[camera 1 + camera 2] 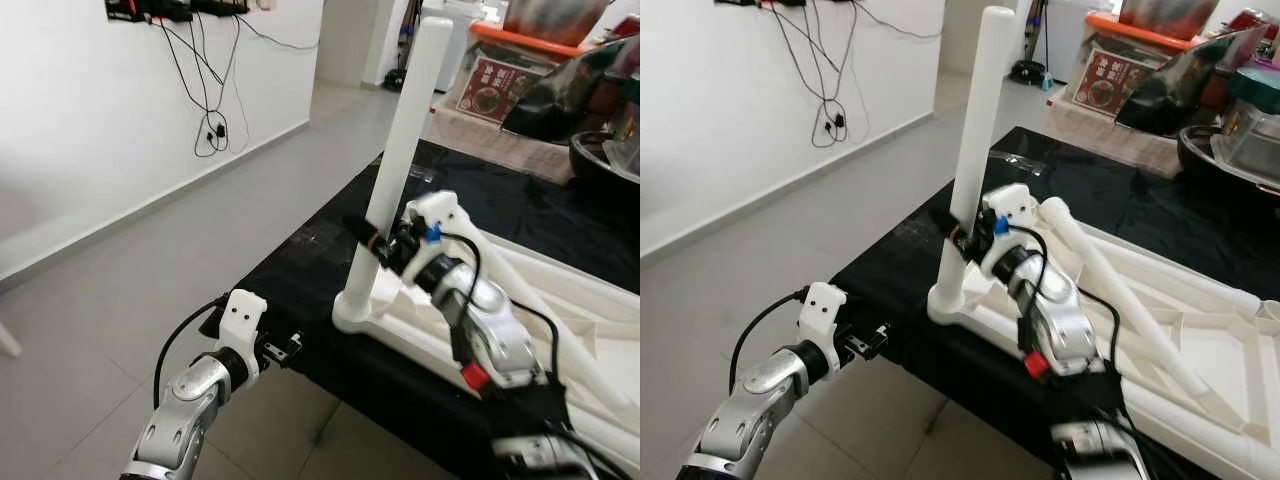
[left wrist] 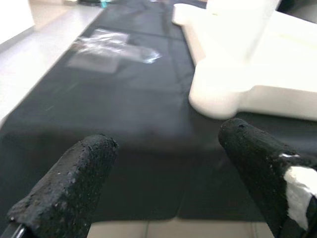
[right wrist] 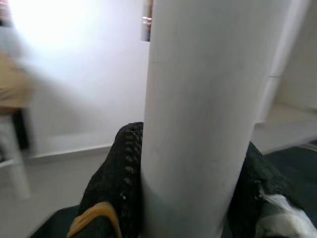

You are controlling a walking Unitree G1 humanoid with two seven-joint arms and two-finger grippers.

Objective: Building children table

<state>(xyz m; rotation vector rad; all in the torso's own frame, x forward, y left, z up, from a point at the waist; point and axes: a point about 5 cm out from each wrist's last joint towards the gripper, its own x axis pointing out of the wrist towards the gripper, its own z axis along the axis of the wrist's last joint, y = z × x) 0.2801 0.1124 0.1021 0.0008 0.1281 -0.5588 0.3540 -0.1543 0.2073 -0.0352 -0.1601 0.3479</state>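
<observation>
The white table top [image 1: 1200, 400] ran off the right and bottom edges, so its far end could not be seen. The right gripper [image 1: 372, 243] was partly hidden behind the white leg [image 1: 400, 150], and in the right wrist view that leg was cut off at both ends. The boxes [image 1: 500, 75] far back were blurry and partly cut off.

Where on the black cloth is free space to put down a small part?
Free: the black cloth between its near edge and the white tabletop, ahead of the left gripper. Crowded: around the upright leg the right gripper holds.
</observation>
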